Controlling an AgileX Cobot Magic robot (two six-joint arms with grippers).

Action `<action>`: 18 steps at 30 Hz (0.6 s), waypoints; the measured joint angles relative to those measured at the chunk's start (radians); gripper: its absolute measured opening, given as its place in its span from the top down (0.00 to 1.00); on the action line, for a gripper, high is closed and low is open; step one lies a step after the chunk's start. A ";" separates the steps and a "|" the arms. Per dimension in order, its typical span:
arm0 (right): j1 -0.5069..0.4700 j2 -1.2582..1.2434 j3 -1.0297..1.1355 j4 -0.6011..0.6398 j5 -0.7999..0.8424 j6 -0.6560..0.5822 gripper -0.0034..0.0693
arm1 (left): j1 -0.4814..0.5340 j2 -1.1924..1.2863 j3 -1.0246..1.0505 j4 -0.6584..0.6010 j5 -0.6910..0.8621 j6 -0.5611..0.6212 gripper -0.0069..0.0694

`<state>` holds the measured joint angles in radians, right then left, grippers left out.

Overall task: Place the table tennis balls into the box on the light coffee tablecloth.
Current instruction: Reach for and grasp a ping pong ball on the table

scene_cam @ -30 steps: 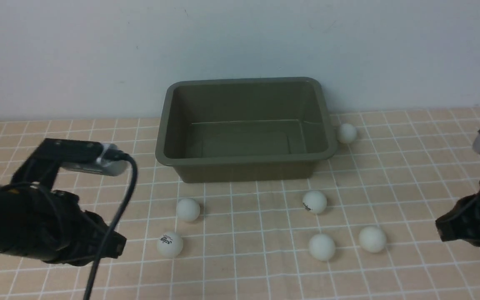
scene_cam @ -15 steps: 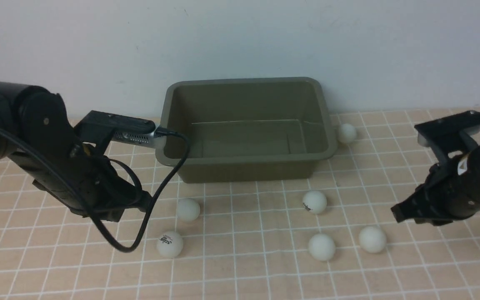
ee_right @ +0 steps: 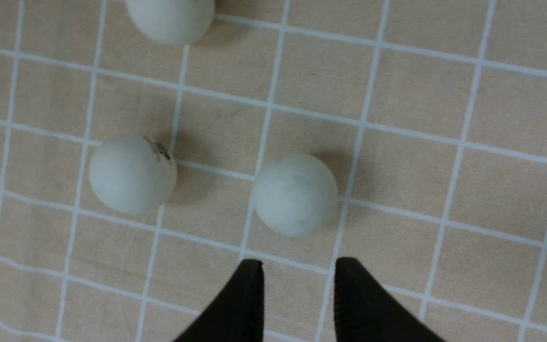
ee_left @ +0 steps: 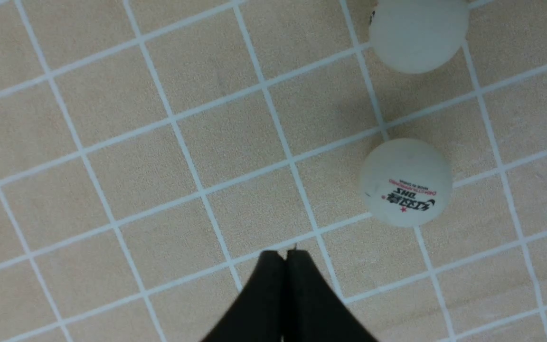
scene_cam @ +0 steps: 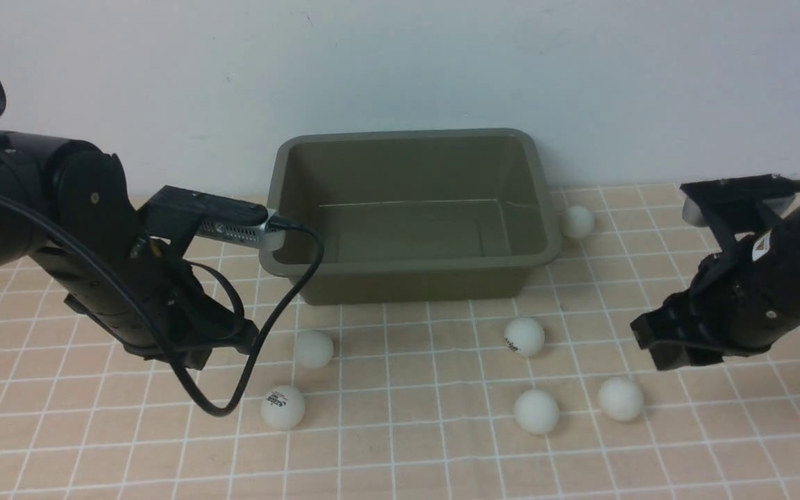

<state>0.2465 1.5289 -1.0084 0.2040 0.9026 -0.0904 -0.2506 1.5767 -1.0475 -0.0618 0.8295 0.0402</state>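
Table tennis balls (scene_cam: 536, 411): six, white, all on light coffee tablecloth (scene_cam: 400, 458), outside box (scene_cam: 407, 285). Five in front of box, sixth ball (scene_cam: 578, 221) just beside its right end. Left gripper (ee_left: 283, 256) pinched tight, holds nothing, near logo ball (ee_left: 405, 182). Right gripper (ee_right: 297, 267) parted a bit, empty, plain ball (ee_right: 295, 194) just ahead.

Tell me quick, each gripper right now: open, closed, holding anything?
Left gripper: closed, empty.
Right gripper: partly open, empty, near a table tennis ball.
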 joint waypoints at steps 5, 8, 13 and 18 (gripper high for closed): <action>0.000 0.005 -0.001 0.031 -0.020 -0.027 0.46 | 0.000 0.000 0.000 0.000 -0.008 0.003 1.00; 0.000 0.033 -0.006 0.004 -0.045 -0.027 0.32 | 0.000 0.000 0.000 -0.003 -0.018 0.004 1.00; 0.000 0.116 -0.006 -0.022 -0.066 -0.027 0.23 | 0.000 0.000 0.000 -0.011 -0.030 0.006 1.00; 0.000 0.181 -0.018 -0.022 -0.074 -0.028 0.22 | 0.000 0.000 0.000 -0.012 -0.034 0.006 1.00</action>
<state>0.2465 1.7097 -1.0263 0.1815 0.8290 -0.1183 -0.2506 1.5767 -1.0475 -0.0742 0.7958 0.0463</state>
